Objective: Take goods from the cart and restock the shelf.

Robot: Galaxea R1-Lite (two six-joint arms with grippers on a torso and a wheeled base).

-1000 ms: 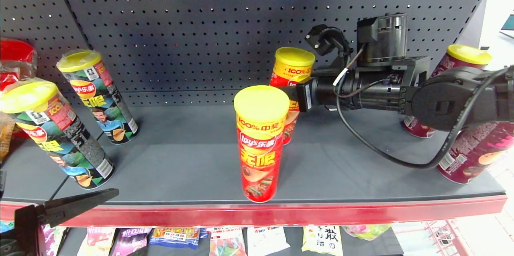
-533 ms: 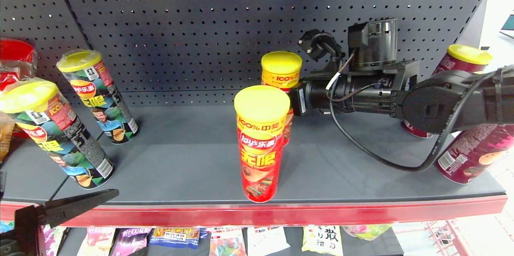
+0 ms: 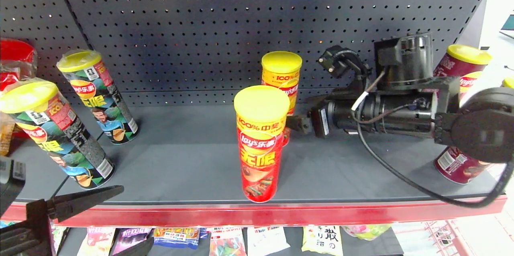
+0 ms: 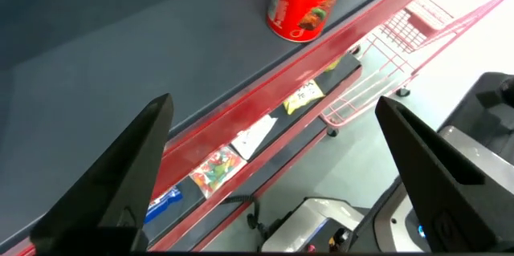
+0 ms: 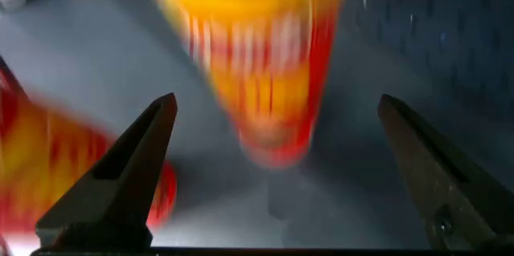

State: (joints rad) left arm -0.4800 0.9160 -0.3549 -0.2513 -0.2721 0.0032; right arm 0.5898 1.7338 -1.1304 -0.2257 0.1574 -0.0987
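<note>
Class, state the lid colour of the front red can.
Yellow lid, clearest in the head view.

The head camera faces the shelf [image 3: 180,159] from in front, the left wrist camera looks down over its near lip, and the right wrist camera sits close to the far can [image 5: 261,71], all three sharing the near can [image 3: 260,143].

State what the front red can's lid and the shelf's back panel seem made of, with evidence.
Lid: probably plastic, matte yellow, smooth with a rounded rim. Back panel: likely painted sheet metal, dark grey, matte, punched with even rows of holes.
</note>
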